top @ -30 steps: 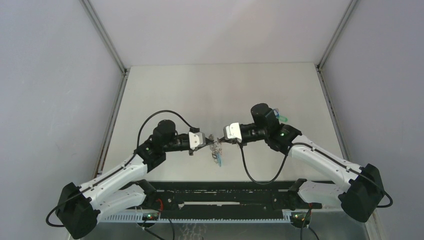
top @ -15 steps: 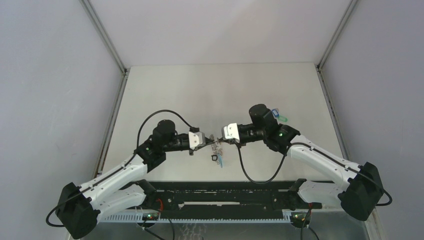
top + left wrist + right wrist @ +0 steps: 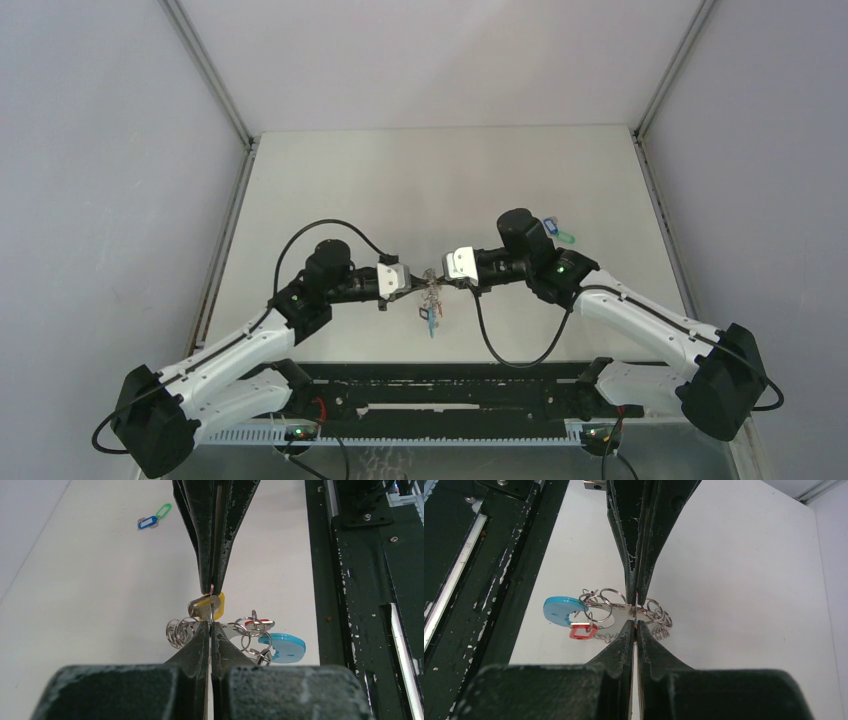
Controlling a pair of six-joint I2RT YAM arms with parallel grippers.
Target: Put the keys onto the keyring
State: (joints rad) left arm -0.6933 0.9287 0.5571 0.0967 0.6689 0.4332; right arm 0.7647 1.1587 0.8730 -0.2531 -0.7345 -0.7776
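The pale desk [image 3: 440,170] fills the floor of a grey-walled booth, with a black rail [image 3: 440,385] running along its near edge in front of the arm bases. The left arm [image 3: 240,345] and the right arm [image 3: 640,320] reach inward from the two near corners and meet tip to tip over the near middle of the desk. The left tool [image 3: 210,627] has its fingers pressed together, clamped on the keyring [image 3: 240,630], a bundle of silvery loops and a coiled piece held between the two arms, above the desk and close to the rail. The right tool [image 3: 635,627] faces it with its fingers pressed together too, pinching the top of a thin wire loop seen edge-on that runs between the two sets of tips. Exactly where one grip ends and the other begins cannot be made out. A curved cyan piece [image 3: 286,647] hangs from the bundle on the rail side. The yellow key [image 3: 218,604] sits on that thin loop, right between the two tools and touching the bundle. The blue key [image 3: 146,522] and the green key [image 3: 163,511] lie linked together flat on the desk, well apart from the bundle and just beside the right arm's wrist. A small red tag [image 3: 260,623] hangs among the loops next to the cyan piece.
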